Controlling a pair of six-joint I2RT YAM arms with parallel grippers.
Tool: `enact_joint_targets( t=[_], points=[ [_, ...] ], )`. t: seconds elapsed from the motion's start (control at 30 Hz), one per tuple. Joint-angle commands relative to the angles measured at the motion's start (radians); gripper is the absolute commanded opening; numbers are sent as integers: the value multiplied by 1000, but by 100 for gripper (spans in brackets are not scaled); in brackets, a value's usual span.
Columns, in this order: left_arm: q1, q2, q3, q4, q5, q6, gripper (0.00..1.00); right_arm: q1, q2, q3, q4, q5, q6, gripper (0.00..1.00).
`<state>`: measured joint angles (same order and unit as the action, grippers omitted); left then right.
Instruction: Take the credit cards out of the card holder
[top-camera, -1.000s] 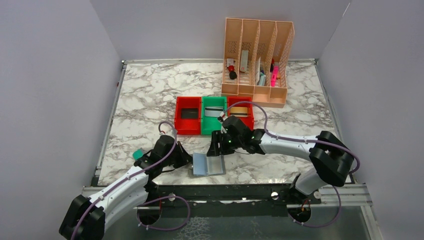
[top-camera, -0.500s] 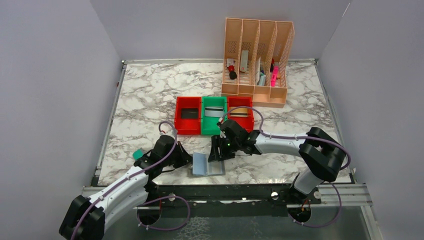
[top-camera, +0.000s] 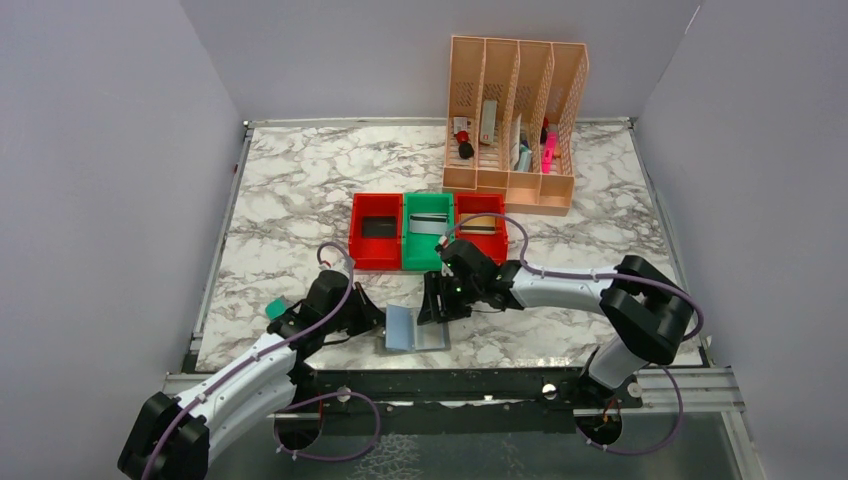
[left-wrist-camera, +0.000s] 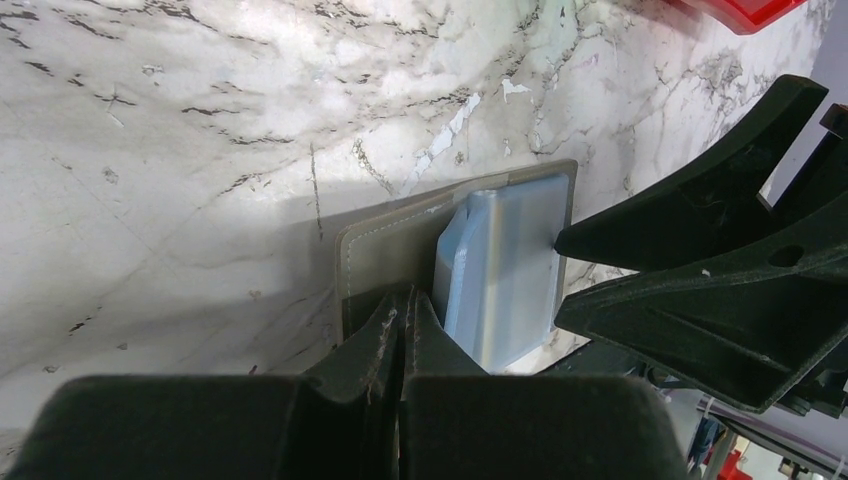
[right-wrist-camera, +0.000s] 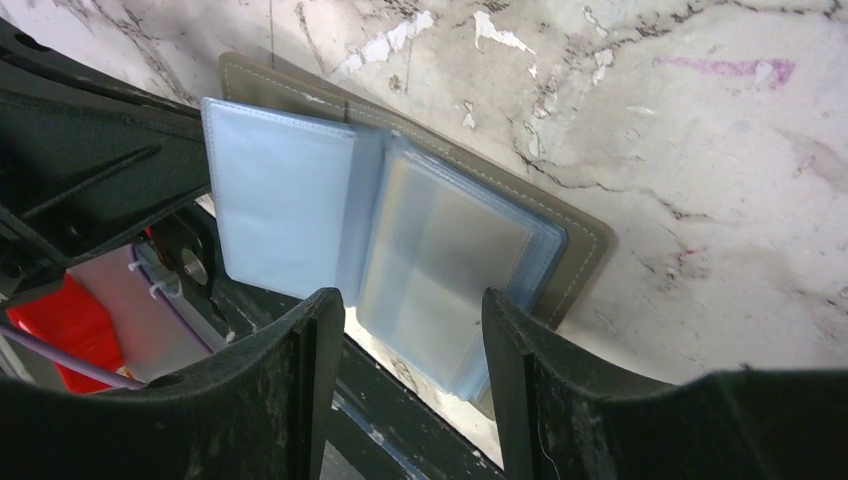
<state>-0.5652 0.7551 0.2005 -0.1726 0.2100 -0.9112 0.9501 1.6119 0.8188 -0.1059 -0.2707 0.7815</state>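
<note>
Marble tabletop (top-camera: 300, 190), open card holder (top-camera: 418, 328) at closed left hand (left-wrist-camera: 405, 318).

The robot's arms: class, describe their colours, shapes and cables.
The left arm and right arm have white rounded shells between bulky black joints, with a purple cable looping along each. The left gripper and right gripper are matt black, with two wedge-shaped fingers each.

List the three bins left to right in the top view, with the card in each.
left red bin with black card → green bin with silver-grey card → right red bin with gold-tan card
</note>
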Motion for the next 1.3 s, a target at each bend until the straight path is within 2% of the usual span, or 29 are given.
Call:
enact_joint_targets(
  t=[0.0,0.43,0.73,1.1,1.27],
  points=[
    [-5,-12,10,12,21,6,0,7,-36,-22,-52,-2,3,58],
    [-7,-11,5,9,29,2,0,7,12,-14,-8,-63,1,56],
    [-8,-8,-1,10,40,0,0,19,14,46,-81,-6,-30,52],
    [-13,-30,-9,12,40,-17,0,38,35,90,-104,24,-33,52],
    [-20,-44,-11,12,36,-28,0,38,9,93,-152,100,-29,55]
  ],
)
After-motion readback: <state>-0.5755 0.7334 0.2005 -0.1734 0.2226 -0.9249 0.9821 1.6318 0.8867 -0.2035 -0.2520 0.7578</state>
